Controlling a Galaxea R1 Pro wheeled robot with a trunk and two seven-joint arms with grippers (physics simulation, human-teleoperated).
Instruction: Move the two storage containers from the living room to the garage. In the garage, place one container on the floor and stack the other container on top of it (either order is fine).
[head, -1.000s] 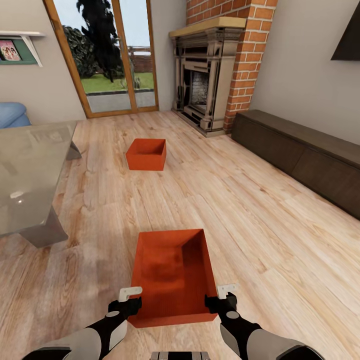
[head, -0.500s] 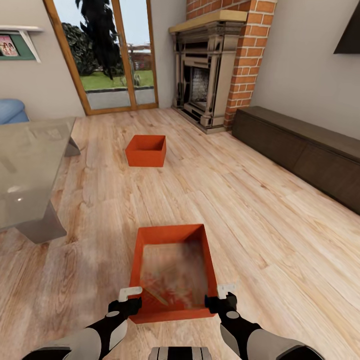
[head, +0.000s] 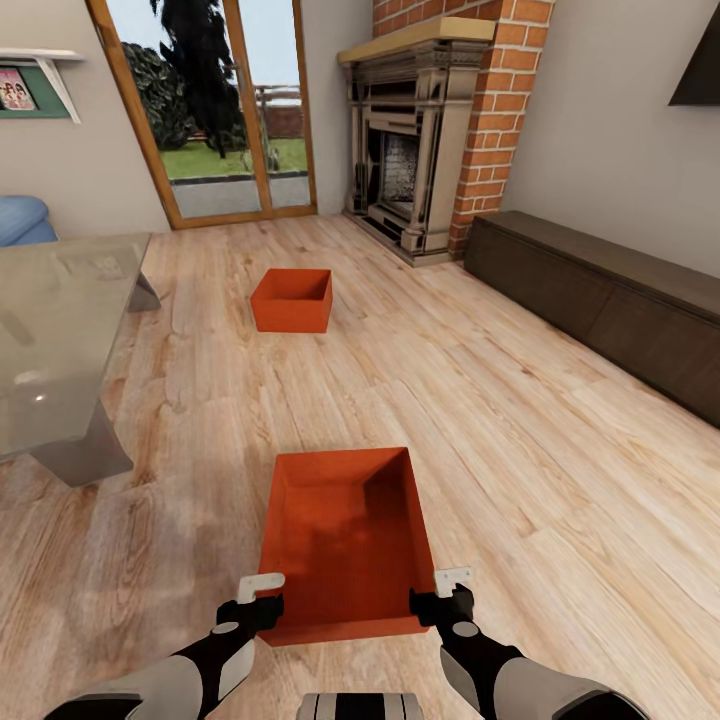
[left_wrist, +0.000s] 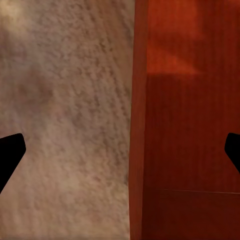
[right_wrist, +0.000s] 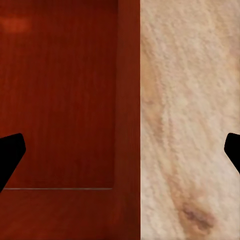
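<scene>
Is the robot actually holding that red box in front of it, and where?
Nothing is held yet. Both grippers stand open, each straddling a side wall of the near container.

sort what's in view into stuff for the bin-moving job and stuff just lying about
For the job:
near storage container
far storage container
left end effector
right end effector

Just lying about:
glass table
fireplace
low dark cabinet
glass doors
</scene>
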